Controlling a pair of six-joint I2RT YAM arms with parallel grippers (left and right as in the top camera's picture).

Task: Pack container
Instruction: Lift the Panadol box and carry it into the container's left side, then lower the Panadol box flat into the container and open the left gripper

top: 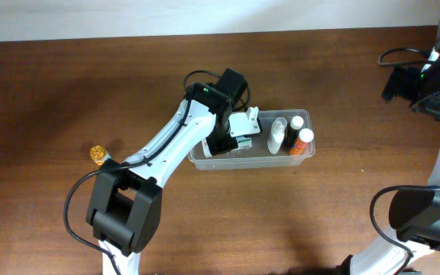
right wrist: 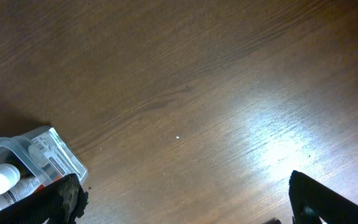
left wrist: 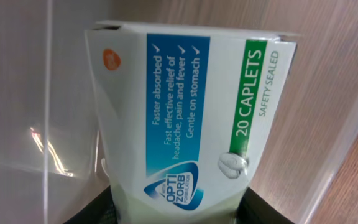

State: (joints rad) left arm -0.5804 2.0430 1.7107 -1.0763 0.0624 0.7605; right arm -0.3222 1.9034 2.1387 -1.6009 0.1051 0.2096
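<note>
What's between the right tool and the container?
Nothing: only bare table between the right tool and the container, clearest in the right wrist view.

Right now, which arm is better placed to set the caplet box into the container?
Left. The left gripper holds the caplet box over the container's left end; the right gripper is open, empty and far off to the side.
</note>
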